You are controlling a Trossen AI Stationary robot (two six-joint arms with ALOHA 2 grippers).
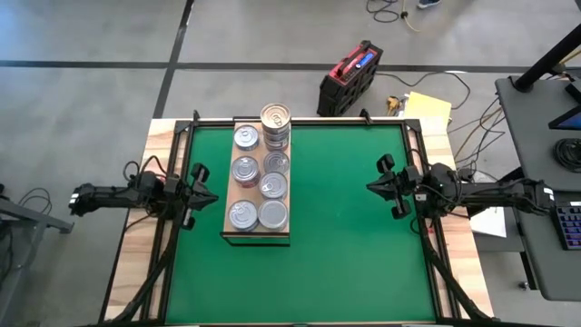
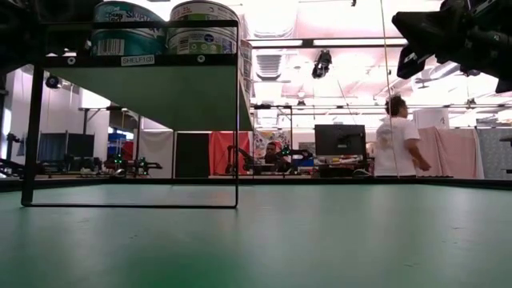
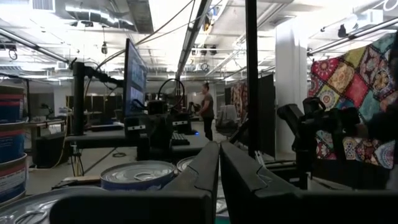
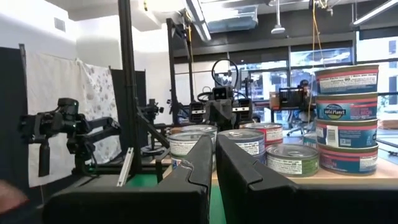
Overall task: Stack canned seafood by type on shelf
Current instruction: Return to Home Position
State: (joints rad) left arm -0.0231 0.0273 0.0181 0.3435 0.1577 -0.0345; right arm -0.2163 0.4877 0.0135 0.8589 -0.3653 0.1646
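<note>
Wooden shelf (image 1: 257, 239) left of centre in high view, on green mat (image 1: 345, 236). Canned seafood (image 1: 245, 170) all on shelf, two columns: three lids in left column, four spots in right. Tallest stack (image 1: 275, 118) at top end of right column, four tins high at right edge of right wrist view. Left gripper (image 1: 203, 193) just left of shelf, claw narrow, holding nothing. Right gripper (image 1: 375, 186) right of centre, well apart from shelf, claw narrow, empty. Person in white top (image 2: 400, 148) in room behind, low view.
</note>
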